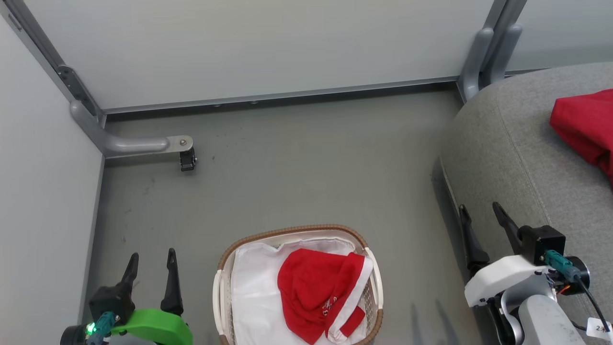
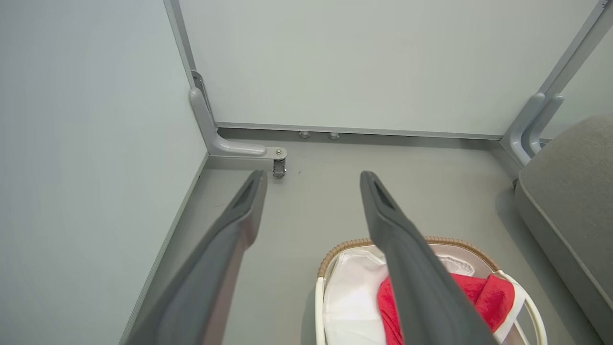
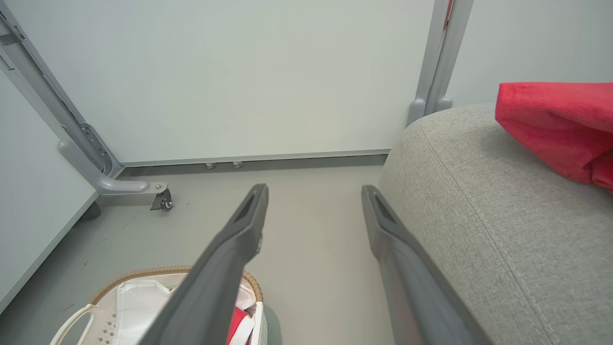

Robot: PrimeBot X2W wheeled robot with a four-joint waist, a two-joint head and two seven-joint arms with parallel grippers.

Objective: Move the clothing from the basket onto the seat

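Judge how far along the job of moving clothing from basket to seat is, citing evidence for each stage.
Done: one piece of red fabric already lies on the grey seat. In hand: nothing; the left gripper and right gripper are open and empty, either side of the basket. Left: a red jersey with white trim lies in the basket on the white liner, not yet picked up.

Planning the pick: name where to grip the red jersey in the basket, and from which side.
Probably the raised red mound in the middle of the clothing, from straight above: the basket walls block the sides, and the white liner lies bare to its left, so stay clear of it.
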